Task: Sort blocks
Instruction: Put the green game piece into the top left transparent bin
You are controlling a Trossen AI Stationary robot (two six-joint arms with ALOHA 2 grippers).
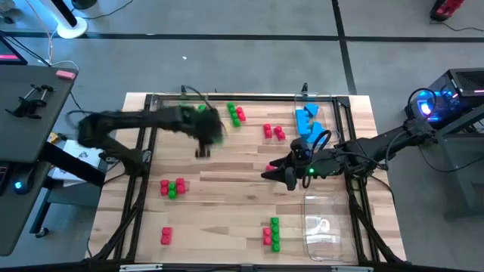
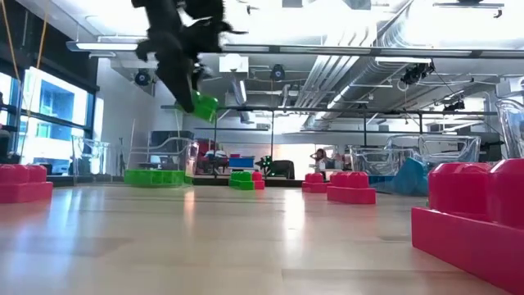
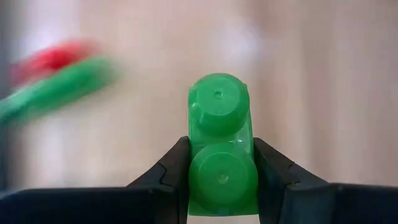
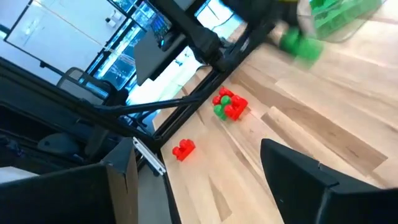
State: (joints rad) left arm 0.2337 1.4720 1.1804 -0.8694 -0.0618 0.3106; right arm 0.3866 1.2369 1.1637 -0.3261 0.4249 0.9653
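My left hand (image 3: 222,186) is clamped on a green block (image 3: 221,146), lifted off the bench (image 1: 227,204). Next I judge it must go to the green pile (image 2: 155,176); my right hand (image 1: 283,175) waits, fingers apart.

Glossy plastic blocks (image 1: 172,187), wood table (image 1: 227,204)

a block (image 3: 221,149) is held between the jaws of the left gripper (image 1: 206,143), above the bench (image 1: 227,193) toward ten o'clock of its middle. the right gripper (image 1: 281,174) is placed near three o'clock. a tray (image 1: 325,223) lies at five o'clock.
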